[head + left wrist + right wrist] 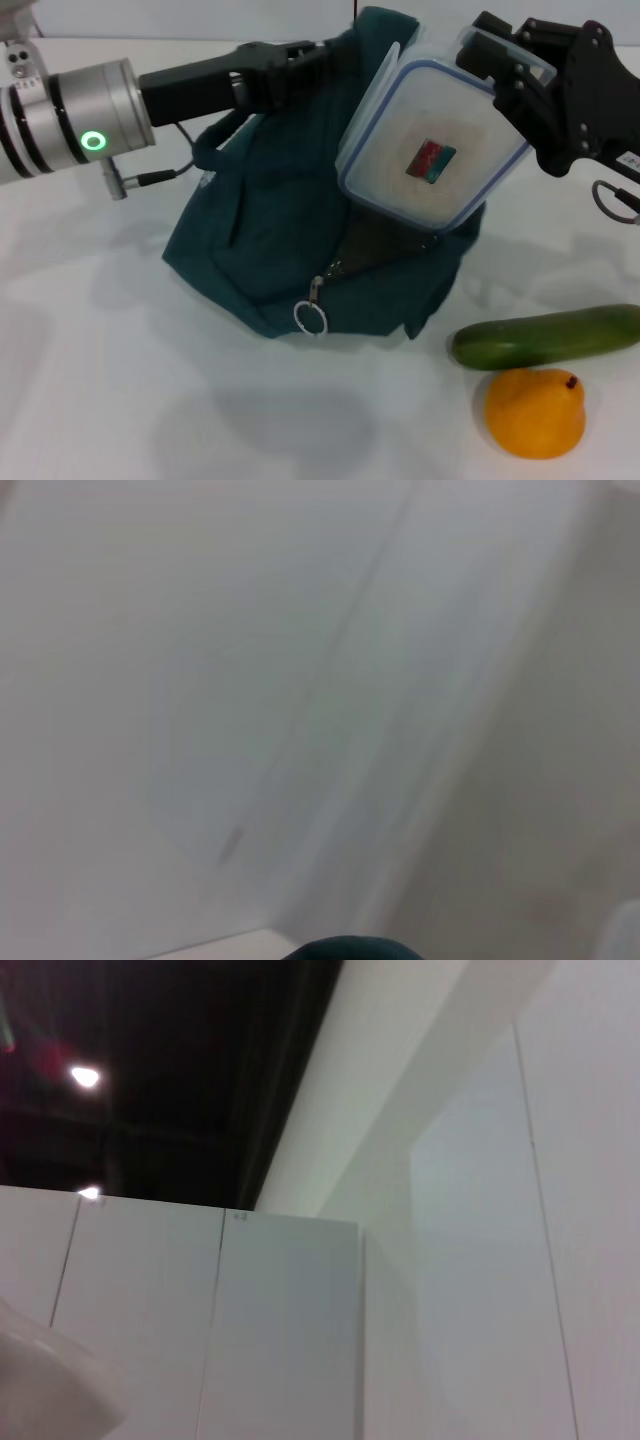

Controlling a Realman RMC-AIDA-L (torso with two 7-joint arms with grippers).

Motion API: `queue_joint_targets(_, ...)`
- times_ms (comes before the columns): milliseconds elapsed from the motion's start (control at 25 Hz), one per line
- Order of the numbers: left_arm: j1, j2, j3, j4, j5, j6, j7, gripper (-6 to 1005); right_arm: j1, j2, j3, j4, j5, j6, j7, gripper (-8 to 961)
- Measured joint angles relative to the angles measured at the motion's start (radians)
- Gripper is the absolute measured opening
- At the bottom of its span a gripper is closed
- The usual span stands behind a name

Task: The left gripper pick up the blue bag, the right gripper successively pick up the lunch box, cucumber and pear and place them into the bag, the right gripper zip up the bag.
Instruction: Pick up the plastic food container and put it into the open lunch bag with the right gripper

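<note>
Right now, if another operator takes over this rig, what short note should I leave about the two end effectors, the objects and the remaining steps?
Left end effector: shut on the blue bag, holding its top edge up at the far side.
Right end effector: shut on the lunch box, held tilted over the bag's open mouth, not yet released.
Cucumber and pear: on the white table, to the right of the bag, the pear nearer the robot.
Done: bag lifted open, lunch box picked up.
Left: drop the lunch box in, add cucumber, then pear, and close the zipper; its ring pull hangs at the bag's near side.
</note>
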Motion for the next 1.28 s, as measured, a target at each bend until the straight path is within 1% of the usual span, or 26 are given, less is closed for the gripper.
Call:
queue_joint_targets(120,0.01,0.005,0.0,0.0,-0.007,-0.056,0.006,103,-0.006,0.0,-0.003,0.001,0.0,-0.002,-0.041,127)
queue_joint_targets(240,0.016,0.001,0.0,0.0,-0.007,-0.099,0.029,103,-0.014,0.0,-0.017,0.005,-0.002,0.005,-0.093,128)
queue_joint_targets(400,0.019,-0.001,0.0,-0.001,0.001,-0.127,0.04,104,-0.009,0.0,-0.041,0.012,0.003,0.023,-0.127,129)
queue_joint_targets(560,0.02,-0.004,0.0,0.003,0.003,-0.129,0.047,103,-0.001,0.0,-0.046,0.013,0.005,0.041,-0.135,130)
queue_joint_targets(720,0.017,-0.007,0.001,0.007,0.006,-0.123,0.047,102,0.024,0.0,-0.046,0.013,0.018,0.054,-0.132,132)
queue_joint_targets(960,0.014,-0.012,0.002,0.008,0.012,-0.119,0.047,101,0.044,0.0,-0.059,0.013,0.021,0.108,-0.087,133)
queue_joint_targets(1280,0.015,-0.011,0.0,0.01,-0.002,-0.09,0.047,101,0.046,0.0,-0.153,0.039,0.032,0.21,-0.083,136)
